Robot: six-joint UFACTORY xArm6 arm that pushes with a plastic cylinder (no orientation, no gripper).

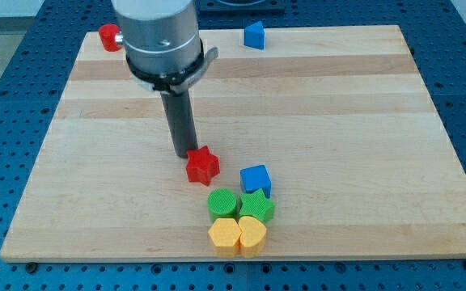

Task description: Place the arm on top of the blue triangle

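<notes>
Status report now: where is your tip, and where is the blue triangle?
My tip at the red star, upper left edge. Blue triangle far off at the view's top, untouched. Nothing between on the board.

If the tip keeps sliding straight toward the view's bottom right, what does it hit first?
My tip sits just up-left of the red star, seemingly touching it, so it meets that first. Beyond lies the blue cube, though exact alignment is hard to judge.
</notes>
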